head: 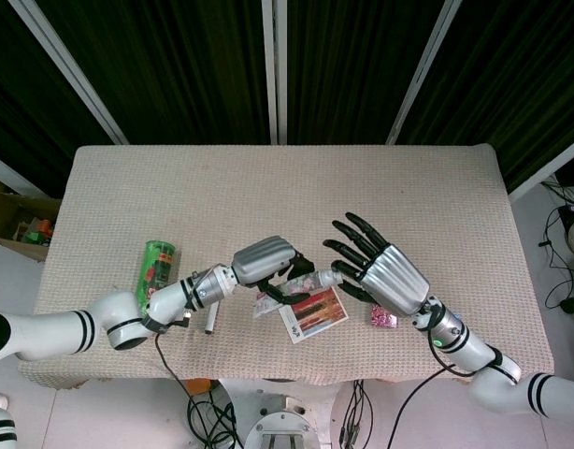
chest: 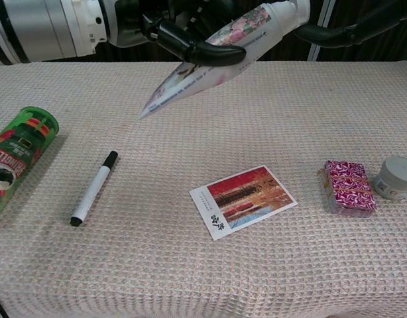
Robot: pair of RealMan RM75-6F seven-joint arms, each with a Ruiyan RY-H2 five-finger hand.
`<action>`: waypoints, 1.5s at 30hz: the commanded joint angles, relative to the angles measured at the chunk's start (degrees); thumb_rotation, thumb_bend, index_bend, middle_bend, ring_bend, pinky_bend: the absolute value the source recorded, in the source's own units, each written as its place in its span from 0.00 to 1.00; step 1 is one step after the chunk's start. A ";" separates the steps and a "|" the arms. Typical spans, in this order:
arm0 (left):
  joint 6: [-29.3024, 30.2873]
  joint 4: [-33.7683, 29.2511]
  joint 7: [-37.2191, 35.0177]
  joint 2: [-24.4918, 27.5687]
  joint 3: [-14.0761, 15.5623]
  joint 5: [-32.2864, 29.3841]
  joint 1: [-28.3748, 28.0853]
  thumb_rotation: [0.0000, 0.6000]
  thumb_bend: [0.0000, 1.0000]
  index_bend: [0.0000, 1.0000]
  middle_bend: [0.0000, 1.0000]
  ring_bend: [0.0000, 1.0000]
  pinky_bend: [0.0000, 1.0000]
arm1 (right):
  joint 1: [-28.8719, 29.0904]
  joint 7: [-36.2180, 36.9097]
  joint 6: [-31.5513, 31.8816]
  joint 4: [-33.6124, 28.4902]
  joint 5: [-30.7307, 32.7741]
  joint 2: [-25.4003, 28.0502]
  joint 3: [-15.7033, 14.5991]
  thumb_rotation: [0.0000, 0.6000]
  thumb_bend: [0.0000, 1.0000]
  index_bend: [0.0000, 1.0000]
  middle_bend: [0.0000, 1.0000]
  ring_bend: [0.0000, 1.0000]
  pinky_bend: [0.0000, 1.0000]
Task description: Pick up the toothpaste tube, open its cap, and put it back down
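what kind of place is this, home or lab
Most likely a robot test lab, not a home. Dark curtains back a cloth-covered table, loose cables trail on the floor, and unrelated props lie about: a chip can, marker and postcard.

In the chest view, the toothpaste tube has its cap end right at the top edge. The left hand is mostly cut off there, and only dark fingers of the right hand show. The green can runs off the left edge.

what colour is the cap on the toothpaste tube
White. The cap at the raised end of the toothpaste tube shows best in the chest view.
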 commanded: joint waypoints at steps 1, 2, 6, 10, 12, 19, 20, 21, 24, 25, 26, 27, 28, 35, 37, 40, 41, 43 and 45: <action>0.12 0.08 0.10 -0.10 -0.05 -0.09 0.05 0.75 0.77 0.64 0.74 0.63 0.67 | -0.15 -0.20 0.28 -0.01 0.38 -0.37 0.20 1.00 0.29 0.73 0.31 0.07 0.13; 0.20 0.10 0.16 -0.13 -0.08 -0.13 0.09 0.75 0.77 0.64 0.74 0.63 0.67 | -0.18 -0.26 0.36 -0.04 0.52 -0.53 0.26 1.00 0.29 0.73 0.31 0.07 0.13; 0.31 0.09 -0.17 -0.11 -0.16 -0.32 0.15 0.75 0.77 0.64 0.74 0.63 0.67 | -0.38 -0.43 0.47 -0.36 1.04 -0.82 0.33 1.00 0.29 0.73 0.31 0.07 0.13; 0.10 0.43 -2.21 0.25 -0.08 -0.55 0.11 0.74 0.77 0.65 0.74 0.63 0.67 | -0.76 -0.06 -0.29 -1.60 2.04 -0.06 -0.06 1.00 0.29 0.69 0.31 0.07 0.12; 0.02 0.67 -3.10 0.45 -0.04 -0.52 0.04 0.74 0.78 0.65 0.74 0.63 0.66 | -0.91 -0.08 -0.95 -2.25 2.50 0.64 -0.30 1.00 0.29 0.67 0.31 0.07 0.11; -0.20 1.61 -5.26 0.58 0.07 -0.32 -0.29 0.74 0.78 0.65 0.74 0.63 0.66 | -1.41 0.02 -3.10 -4.61 4.16 2.96 -0.97 1.00 0.30 0.60 0.29 0.05 0.05; -0.30 1.73 -5.38 0.57 0.09 -0.33 -0.34 0.74 0.78 0.65 0.74 0.63 0.66 | -1.49 -0.06 -3.17 -4.73 4.22 3.11 -1.02 1.00 0.30 0.59 0.29 0.05 0.05; -0.43 1.84 -5.62 0.60 0.11 -0.37 -0.41 0.74 0.78 0.65 0.74 0.63 0.66 | -1.60 -0.15 -3.35 -4.91 4.34 3.36 -1.12 1.00 0.30 0.59 0.29 0.05 0.05; -0.51 2.07 -6.58 0.61 0.07 -0.53 -0.49 0.74 0.78 0.65 0.74 0.63 0.66 | -1.89 -0.17 -3.60 -5.32 4.58 3.89 -1.33 1.00 0.30 0.58 0.28 0.05 0.04; -0.49 2.17 -7.02 0.62 0.07 -0.52 -0.52 0.74 0.78 0.65 0.74 0.63 0.66 | -1.98 -0.17 -3.69 -5.37 4.65 4.02 -1.40 1.00 0.30 0.57 0.28 0.05 0.04; -0.48 2.23 -7.35 0.64 0.09 -0.51 -0.54 0.74 0.78 0.65 0.74 0.63 0.66 | -2.04 -0.15 -3.77 -5.42 4.70 4.10 -1.46 1.00 0.30 0.57 0.28 0.05 0.04; -0.50 2.32 -7.67 0.68 0.11 -0.48 -0.58 0.74 0.78 0.65 0.74 0.63 0.66 | -2.10 -0.16 -3.83 -5.46 4.73 4.14 -1.50 1.00 0.30 0.57 0.28 0.05 0.04; -0.52 2.42 -7.94 0.72 0.12 -0.46 -0.61 0.74 0.78 0.65 0.74 0.63 0.66 | -2.14 -0.23 -3.91 -5.48 4.76 4.18 -1.54 1.00 0.30 0.57 0.28 0.05 0.04; -0.26 3.01 -10.48 0.78 -0.14 -0.92 -0.62 0.74 0.78 0.65 0.74 0.63 0.66 | -2.51 -0.25 -3.90 -5.30 4.53 3.71 -1.89 1.00 0.30 0.56 0.28 0.05 0.02; -0.19 3.11 -11.18 0.85 -0.18 -1.01 -0.60 0.74 0.78 0.65 0.74 0.63 0.66 | -2.63 -0.26 -3.80 -5.18 4.44 3.46 -1.99 1.00 0.30 0.56 0.28 0.04 0.02; 0.09 3.28 -12.44 0.92 -0.27 -1.15 -0.49 0.74 0.78 0.65 0.74 0.63 0.66 | -2.78 -0.44 -3.68 -4.83 4.31 2.91 -2.08 1.00 0.30 0.55 0.27 0.03 0.01; 0.25 3.34 -13.00 0.91 -0.31 -1.18 -0.44 0.74 0.78 0.65 0.74 0.63 0.66 | -2.82 -0.52 -3.66 -4.69 4.25 2.70 -2.11 1.00 0.30 0.55 0.27 0.03 0.00; 0.45 3.49 -13.67 0.94 -0.27 -1.13 -0.35 0.74 0.78 0.65 0.74 0.63 0.66 | -2.89 -0.65 -3.55 -4.52 4.22 2.45 -2.07 1.00 0.30 0.54 0.27 0.03 0.00; 0.60 3.70 -13.89 0.99 -0.11 -1.02 -0.21 0.74 0.78 0.65 0.74 0.63 0.66 | -3.02 -0.77 -3.26 -4.47 4.22 2.38 -1.93 1.00 0.29 0.54 0.26 0.02 0.00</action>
